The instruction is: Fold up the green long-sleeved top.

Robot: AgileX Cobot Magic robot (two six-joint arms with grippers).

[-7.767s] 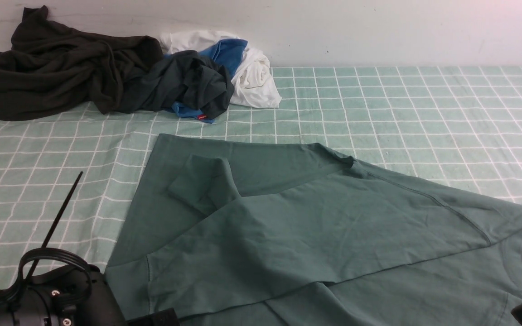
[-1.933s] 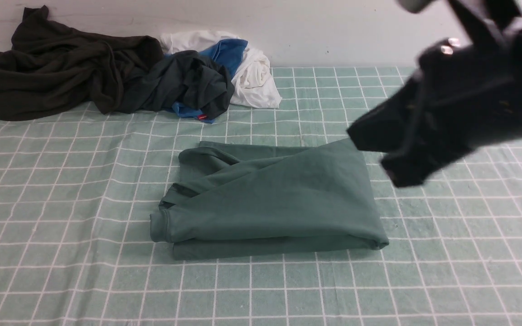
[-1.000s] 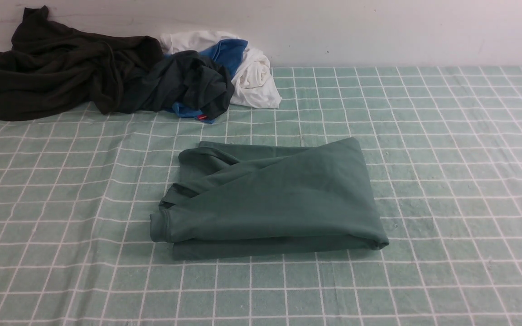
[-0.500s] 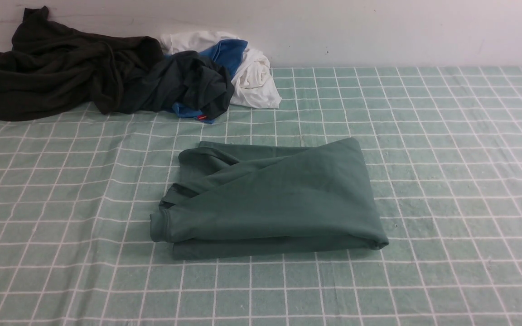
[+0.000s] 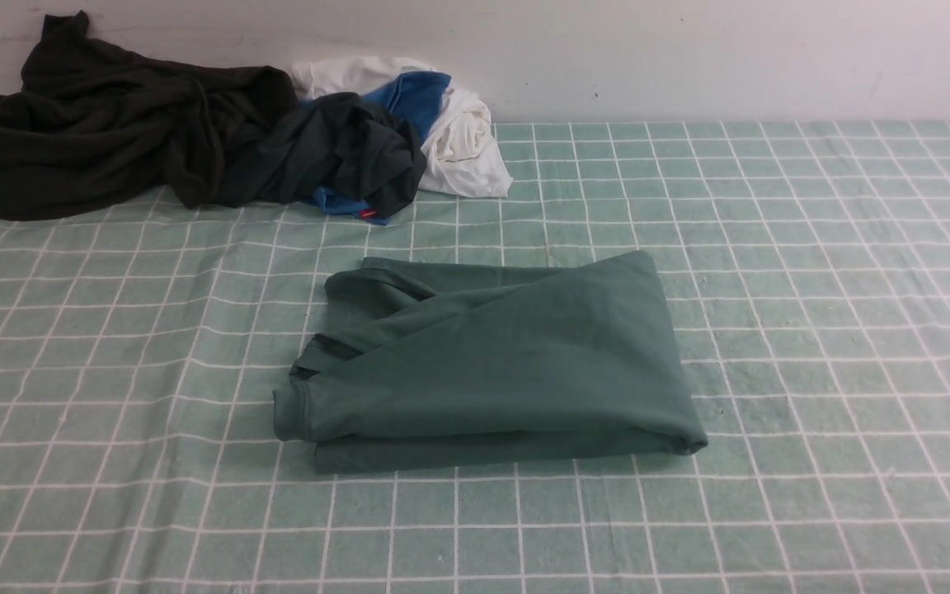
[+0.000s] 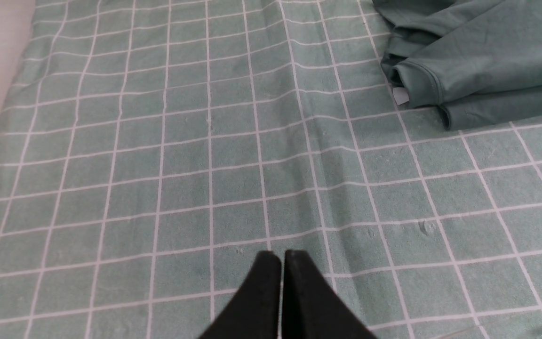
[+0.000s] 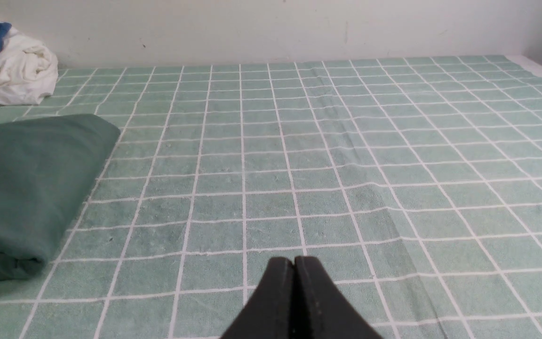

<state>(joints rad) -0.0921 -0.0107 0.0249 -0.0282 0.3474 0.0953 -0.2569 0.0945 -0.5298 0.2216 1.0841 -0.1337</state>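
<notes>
Green long-sleeved top (image 5: 491, 363) lies folded mid-cloth, near of the far-left clothes pile (image 5: 195, 132); soft, limp, light, likely best pinched at the cuffed left edge; left gripper (image 6: 281, 256) and right gripper (image 7: 294, 262) pressed together, empty.

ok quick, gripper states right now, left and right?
Left gripper: jaws shut, holding nothing, over bare tablecloth.
Right gripper: jaws shut, holding nothing, clear of the green long-sleeved top.
</notes>
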